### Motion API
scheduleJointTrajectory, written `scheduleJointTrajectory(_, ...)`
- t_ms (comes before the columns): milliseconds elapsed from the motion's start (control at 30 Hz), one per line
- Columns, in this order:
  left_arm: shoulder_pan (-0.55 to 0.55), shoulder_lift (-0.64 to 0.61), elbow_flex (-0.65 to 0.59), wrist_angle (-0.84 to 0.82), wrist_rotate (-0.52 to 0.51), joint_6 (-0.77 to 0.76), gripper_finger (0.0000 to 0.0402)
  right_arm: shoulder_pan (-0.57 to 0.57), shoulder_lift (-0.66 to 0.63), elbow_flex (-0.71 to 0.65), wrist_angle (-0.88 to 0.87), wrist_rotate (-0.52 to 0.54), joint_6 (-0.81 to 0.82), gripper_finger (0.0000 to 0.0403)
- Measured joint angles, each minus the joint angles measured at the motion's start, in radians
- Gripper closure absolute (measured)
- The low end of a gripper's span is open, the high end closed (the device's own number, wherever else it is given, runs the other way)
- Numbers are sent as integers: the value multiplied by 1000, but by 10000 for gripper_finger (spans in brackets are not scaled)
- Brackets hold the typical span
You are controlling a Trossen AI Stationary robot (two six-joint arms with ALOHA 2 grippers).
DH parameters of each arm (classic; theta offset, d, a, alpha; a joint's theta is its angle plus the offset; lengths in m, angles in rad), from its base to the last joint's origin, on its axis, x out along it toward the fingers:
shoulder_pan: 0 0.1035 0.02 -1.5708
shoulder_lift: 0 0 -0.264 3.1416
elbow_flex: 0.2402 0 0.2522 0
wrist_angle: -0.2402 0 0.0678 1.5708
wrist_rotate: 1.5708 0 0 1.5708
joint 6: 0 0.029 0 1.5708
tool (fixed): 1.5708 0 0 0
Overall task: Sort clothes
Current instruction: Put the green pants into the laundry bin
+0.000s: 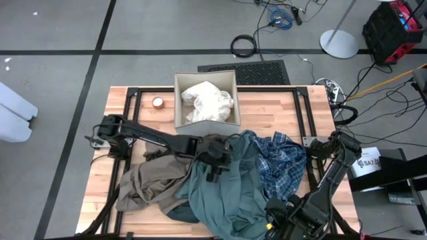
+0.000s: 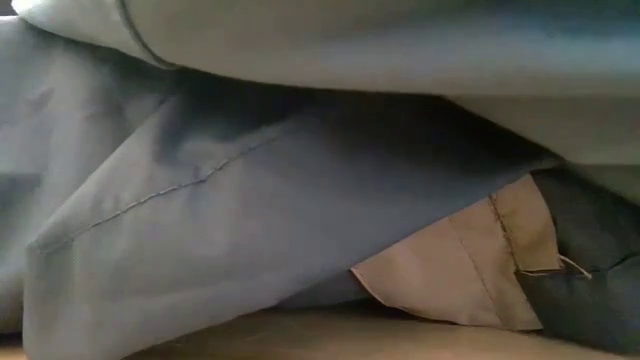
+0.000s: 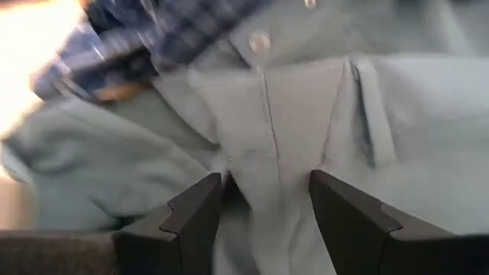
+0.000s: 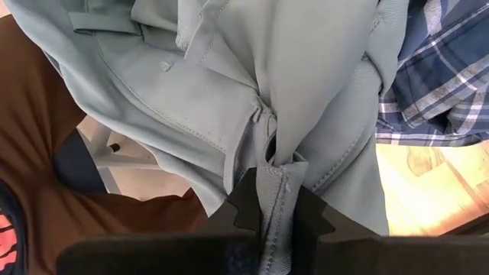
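1. While the tan-brown garment (image 1: 150,180) lies slumped at the table's (image 1: 267,110) eight o'clock, part of it sits under the teal-grey shirt (image 1: 223,193); any pull on the shirt could drag it along and muddle the sort.
2. At the table's centre, the left gripper (image 1: 215,160) hovers with its fingers (image 3: 195,221) spread on either side of the shirt's button placket, nothing clamped. If it shuts here it may catch only a thin fold, which could slip out on the lift.
3. At twelve o'clock, the beige fabric box (image 1: 179,100) already holds cream-white pieces (image 1: 208,101). Its soft walls could buckle or tip if a trailing sleeve snags the rim.
4. Towards four o'clock, the blue plaid shirt (image 1: 283,163) overlaps the teal-grey one; the two look tangled, so one may ride up with the other.
5. At five o'clock, the right gripper (image 4: 269,206) is clamped on a bunched seam of the teal-grey shirt. With both arms on one garment, opposed pulls could stretch it taut or drag the whole heap off the near edge.
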State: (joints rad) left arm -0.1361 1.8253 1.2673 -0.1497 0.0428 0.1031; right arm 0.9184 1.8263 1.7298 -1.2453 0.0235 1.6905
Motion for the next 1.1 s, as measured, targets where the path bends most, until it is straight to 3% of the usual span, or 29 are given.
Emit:
scheduleJointTrajectory(167,15,38,0,9,91,-46,191,0,0,0,2,-2,0,385)
scheduleJointTrajectory(567,19,69,0,69,92,-46,198,-3,0,0,2,-3,-7,385)
scheduleJointTrajectory(700,18,64,0,70,84,-69,250,-3,0,0,2,-1,-6,385)
scheduleJointTrajectory(867,19,62,0,67,113,-65,376,-3,0,0,-4,16,-25,385)
scheduleJointTrajectory(1100,9,-7,13,47,168,-71,394,12,-28,0,-29,217,-118,392)
